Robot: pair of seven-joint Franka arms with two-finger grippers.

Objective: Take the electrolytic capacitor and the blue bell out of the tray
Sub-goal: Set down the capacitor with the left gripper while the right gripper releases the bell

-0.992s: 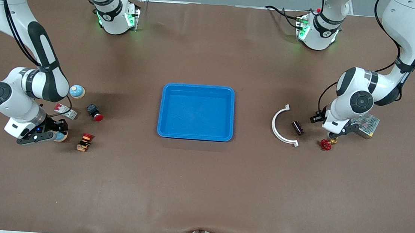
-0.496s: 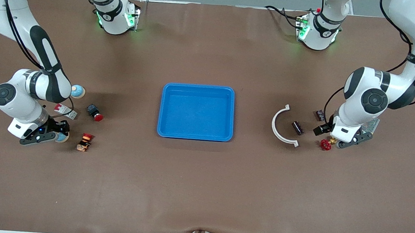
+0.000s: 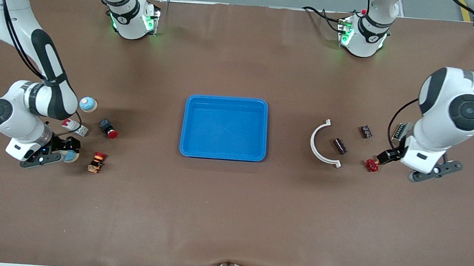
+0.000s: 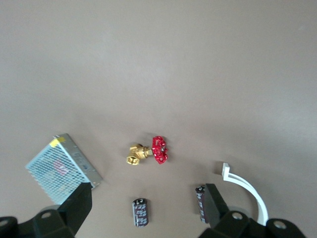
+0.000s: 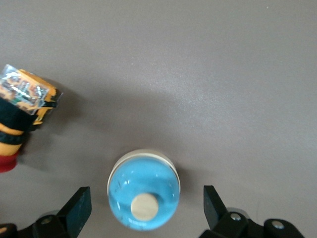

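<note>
Two claws stood with their fingers spread wide and gripping nothing. The right claw (image 5: 143, 210) was low over a blue bell (image 5: 143, 194) with a tan knob, its fingers on either side of the bell but clear of it. That bell (image 3: 70, 156) sat on the brown table (image 3: 229, 218) toward the right arm's end. Just beside it lay an orange and red switch (image 3: 97, 162). Farther from the front camera were a small red and white block (image 3: 74, 125), a black button with a red cap (image 3: 108, 128), and a second blue bell (image 3: 87, 104). The left claw (image 4: 146, 206) hung in the air over the left arm's end of the table. Under it lay a dark capacitor (image 4: 140, 212), with a second capacitor (image 4: 200, 203) near it. A brass valve with a red handwheel (image 4: 150, 152) lay close by, nearer to the front camera than both capacitors. A metal mesh box (image 4: 62, 168) and a white curved bracket (image 4: 247, 186) lay to either side. A blue tray (image 3: 224, 127) sat in the middle of the table, between the two groups.
</note>
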